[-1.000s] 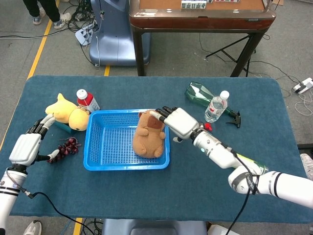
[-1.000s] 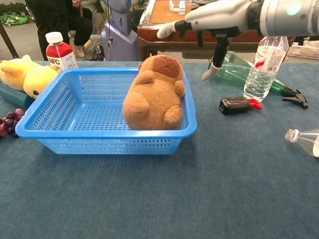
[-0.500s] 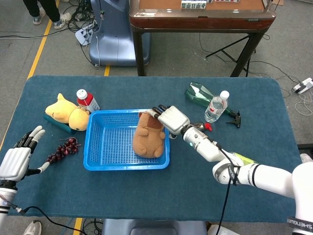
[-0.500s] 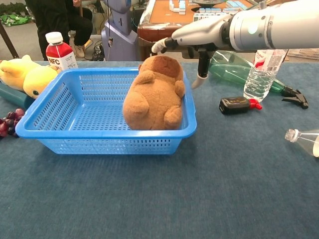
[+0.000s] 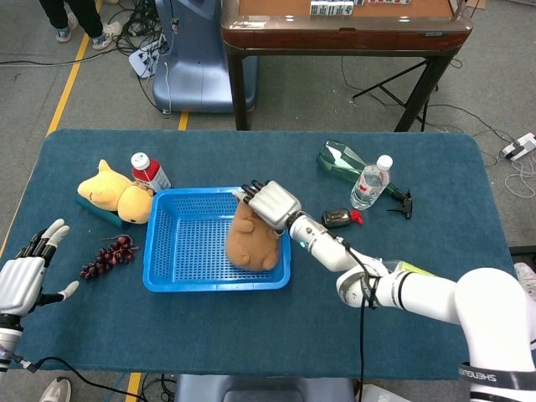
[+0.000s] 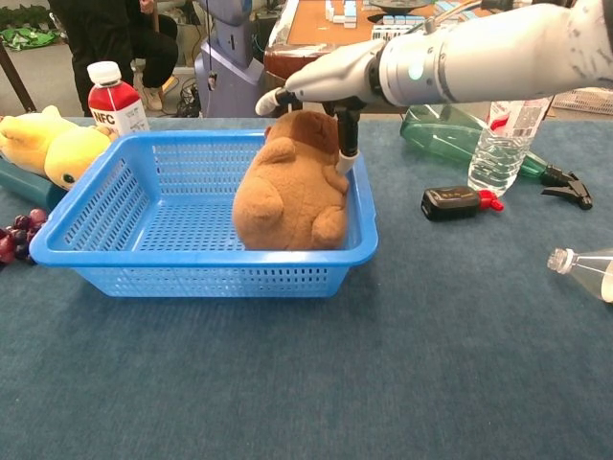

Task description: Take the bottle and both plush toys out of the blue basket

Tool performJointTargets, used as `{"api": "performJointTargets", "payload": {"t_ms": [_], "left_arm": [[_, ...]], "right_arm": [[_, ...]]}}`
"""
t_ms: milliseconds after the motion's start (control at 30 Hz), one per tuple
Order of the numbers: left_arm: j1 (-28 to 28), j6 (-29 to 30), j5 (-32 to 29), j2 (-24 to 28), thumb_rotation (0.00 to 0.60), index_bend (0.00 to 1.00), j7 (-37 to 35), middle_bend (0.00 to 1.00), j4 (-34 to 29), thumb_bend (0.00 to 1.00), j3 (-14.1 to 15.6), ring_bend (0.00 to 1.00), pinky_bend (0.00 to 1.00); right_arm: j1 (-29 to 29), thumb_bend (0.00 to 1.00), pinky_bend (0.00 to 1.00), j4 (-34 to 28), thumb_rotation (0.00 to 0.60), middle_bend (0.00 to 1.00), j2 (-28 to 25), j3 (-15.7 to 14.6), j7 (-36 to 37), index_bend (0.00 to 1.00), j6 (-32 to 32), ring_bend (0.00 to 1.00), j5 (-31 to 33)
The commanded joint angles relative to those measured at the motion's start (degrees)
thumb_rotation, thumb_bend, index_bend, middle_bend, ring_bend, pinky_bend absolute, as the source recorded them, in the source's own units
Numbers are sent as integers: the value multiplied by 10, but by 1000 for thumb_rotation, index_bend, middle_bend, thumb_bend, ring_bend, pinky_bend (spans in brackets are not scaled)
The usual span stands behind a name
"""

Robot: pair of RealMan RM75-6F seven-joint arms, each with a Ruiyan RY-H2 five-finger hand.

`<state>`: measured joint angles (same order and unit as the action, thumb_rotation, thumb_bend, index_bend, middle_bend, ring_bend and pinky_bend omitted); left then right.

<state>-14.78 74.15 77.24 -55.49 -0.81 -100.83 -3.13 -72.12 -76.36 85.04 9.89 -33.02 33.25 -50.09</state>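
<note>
A brown plush toy [image 5: 251, 243] [image 6: 287, 192] lies in the right half of the blue basket [image 5: 167, 285] [image 6: 192, 259]. My right hand [image 5: 270, 203] [image 6: 330, 81] is spread over the plush's head, fingers reaching across the top and the thumb down against its right side, not closed around it. The yellow plush toy [image 5: 113, 191] [image 6: 43, 144] and the white-capped red bottle [image 5: 149, 172] [image 6: 115, 96] are on the table left of the basket. My left hand [image 5: 23, 276] hovers open by the table's near left edge, holding nothing; the chest view does not show it.
Dark grapes [image 5: 107, 257] [image 6: 14, 240] lie left of the basket. To its right are a clear water bottle [image 5: 370, 182] [image 6: 503, 134], a green bottle [image 5: 342, 159] on its side and a small black device [image 5: 337, 218] [image 6: 455, 201]. Another clear bottle [image 6: 584, 268] lies at the right edge.
My right hand has moved left from beside the basket onto the brown plush's head, nudging it slightly left. My left hand has drawn back from the yellow plush toward the near left edge.
</note>
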Motion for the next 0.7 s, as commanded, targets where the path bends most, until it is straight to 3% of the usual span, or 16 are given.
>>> {"api": "performJointTargets", "payload": {"t_ms": [33, 133, 333, 700], "left_arm": [[1, -1, 0, 0, 600, 0, -4, 13, 2, 256, -1, 0, 147], [2, -2, 2, 0, 600, 0, -11, 10, 4, 256, -2, 0, 147], [5, -4, 2, 2, 600, 0, -28, 8, 11, 256, -4, 0, 147], [8, -9, 7, 4, 600, 0, -54, 0, 23, 256, -7, 0, 147]], "right_arm": [[-16, 85, 286, 13, 600, 132, 22, -15, -26, 34, 16, 91, 19], [-24, 139, 292, 19, 600, 182, 36, -24, -46, 121, 31, 127, 28], [-28, 291, 445, 32, 600, 333, 59, -32, -61, 358, 60, 289, 21], [-40, 306, 495, 43, 600, 359, 76, -36, -50, 404, 38, 322, 7]]}}
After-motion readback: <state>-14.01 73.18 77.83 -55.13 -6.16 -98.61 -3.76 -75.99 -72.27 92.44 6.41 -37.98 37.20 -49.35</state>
